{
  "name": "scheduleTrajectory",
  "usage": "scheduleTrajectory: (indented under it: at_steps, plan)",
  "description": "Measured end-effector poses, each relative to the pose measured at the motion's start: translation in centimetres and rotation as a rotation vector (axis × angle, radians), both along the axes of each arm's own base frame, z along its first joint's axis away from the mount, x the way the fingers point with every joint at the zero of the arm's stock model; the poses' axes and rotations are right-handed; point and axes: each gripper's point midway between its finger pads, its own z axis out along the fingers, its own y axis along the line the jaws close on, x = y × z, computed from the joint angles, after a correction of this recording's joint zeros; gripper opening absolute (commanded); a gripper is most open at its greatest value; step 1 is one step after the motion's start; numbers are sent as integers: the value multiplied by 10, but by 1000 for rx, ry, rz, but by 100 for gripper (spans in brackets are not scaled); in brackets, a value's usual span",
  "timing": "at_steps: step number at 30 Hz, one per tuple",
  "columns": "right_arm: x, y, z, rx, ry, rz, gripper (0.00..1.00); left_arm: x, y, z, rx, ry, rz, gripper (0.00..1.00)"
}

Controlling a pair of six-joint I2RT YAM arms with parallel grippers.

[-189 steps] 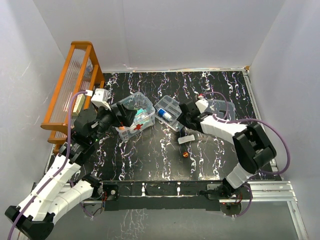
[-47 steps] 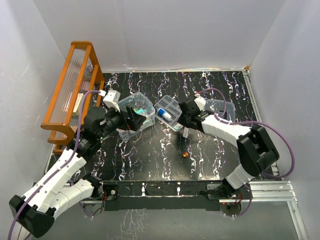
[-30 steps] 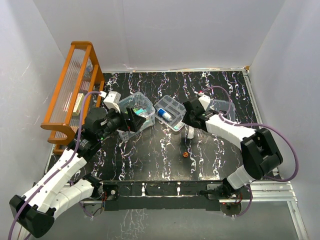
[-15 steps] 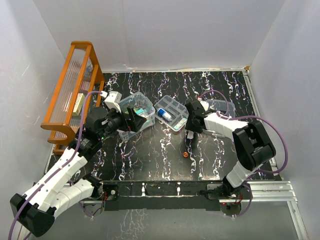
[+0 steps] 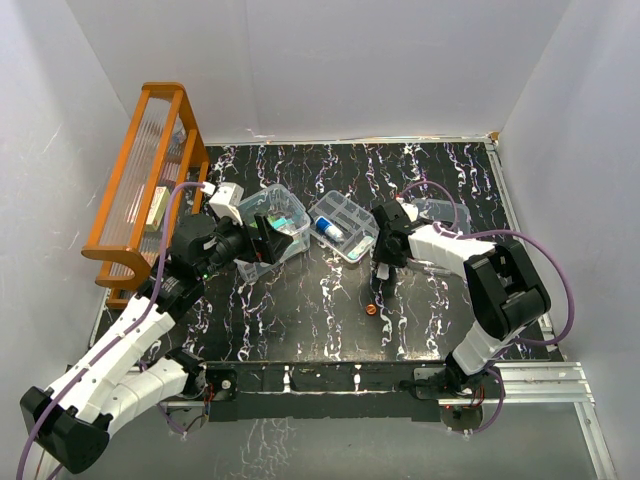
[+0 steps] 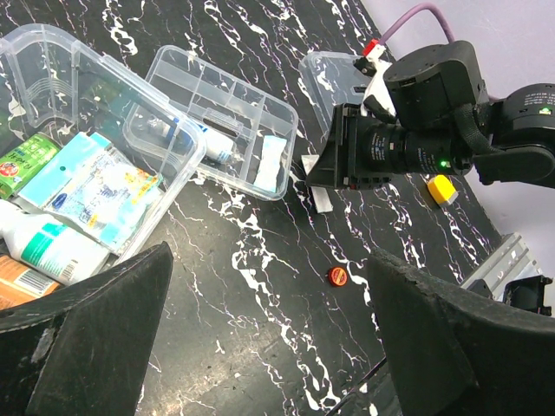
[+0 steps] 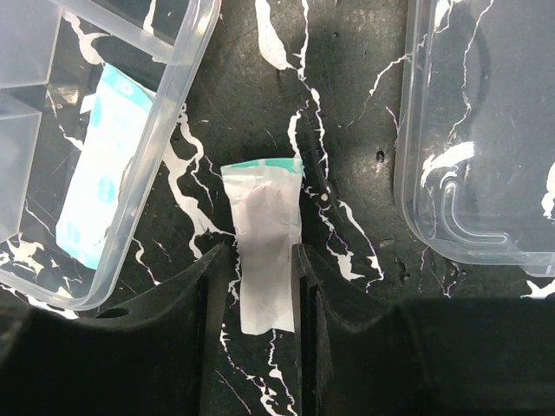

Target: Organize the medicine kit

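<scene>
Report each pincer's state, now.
Left pincer: open wide, empty.
Right pincer: partly closed, straddling the white sachet and touching its edges; whether it grips cannot be told.

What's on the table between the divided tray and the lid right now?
A white sachet with a teal end lies flat between the divided tray and the lid. The right gripper straddles it. The right wrist view shows this.

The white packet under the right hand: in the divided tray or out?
Out. The packet lies on the black table, beside the tray's rim.
</scene>
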Motion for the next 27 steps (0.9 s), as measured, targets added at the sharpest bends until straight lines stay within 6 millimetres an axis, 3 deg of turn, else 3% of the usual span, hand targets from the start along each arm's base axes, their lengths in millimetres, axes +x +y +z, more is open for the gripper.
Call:
scheduleTrajectory:
  at_steps: [12, 20, 27]
  plan:
    - [-8, -8, 5, -29, 23, 23, 34, 0, 0, -1, 2, 3, 0, 93]
    - [-7, -7, 15, -33, 13, 53, 21, 0, 0, -2, 3, 5, -1, 93]
    - [-8, -3, 8, -37, 48, 99, 25, 0, 0, -2, 3, 5, 0, 93]
